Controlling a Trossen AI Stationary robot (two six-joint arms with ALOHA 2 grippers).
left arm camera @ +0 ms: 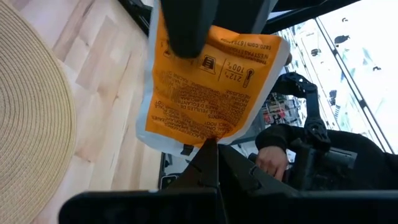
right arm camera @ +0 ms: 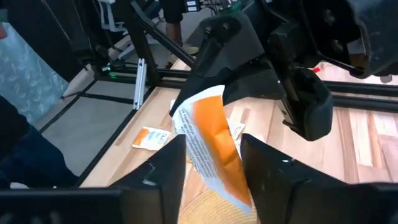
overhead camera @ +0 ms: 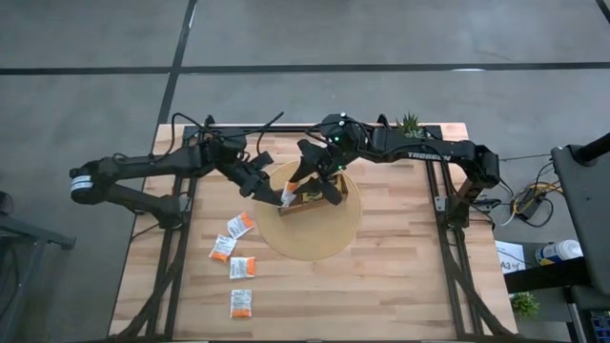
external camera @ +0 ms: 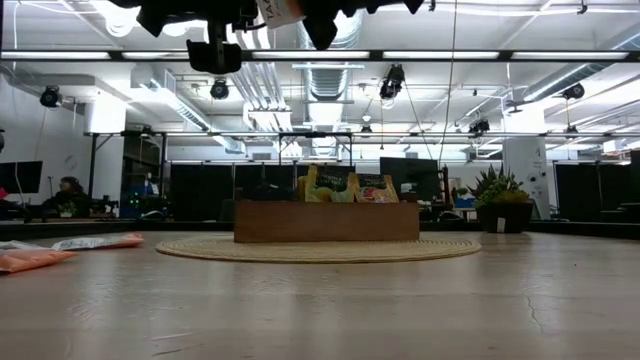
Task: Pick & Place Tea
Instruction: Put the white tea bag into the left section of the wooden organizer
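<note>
Closest to my low cam: bare table (external camera: pixel 330 310), then two orange sachets (external camera: pixel 60 252) flat at its left edge. Behind them, the round woven mat (external camera: pixel 320 248) with the wooden tray (external camera: pixel 326 221) on it; a yellow-green (external camera: pixel 330 186) and a red-orange sachet (external camera: pixel 376 188) stand upright in the tray. Small potted plant (external camera: pixel 497 205) at the far right edge.

From above I count four loose white-and-orange sachets (overhead camera: pixel 233 262) on the table left of the mat, well apart from the tray, the upper two touching at their corners.

The active sachet (overhead camera: pixel 288 196) is in the air over the mat's left rim, just beside the tray's left end. Left gripper (overhead camera: pixel 276 197) is clamped on it; my left wrist cam shows the dark finger (left arm camera: pixel 186 28) pressed over the orange face, printed side to the lens. Left arm reaches in from the table's left side, elbow low, wrist angled toward the tray.

Right gripper (right arm camera: pixel 211 165) is at the same sachet (right arm camera: pixel 211 146). Its two fingers (right arm camera: pixel 273 171) straddle the lower part with the packet between them, but I can't tell if they're actually pinching or just bracketing it. Right arm comes across the back edge from the right, wrist bent down over the tray, so it covers most of the tray from above.

Both grippers sit high, at the top of the low view, clear of the tray.
</note>
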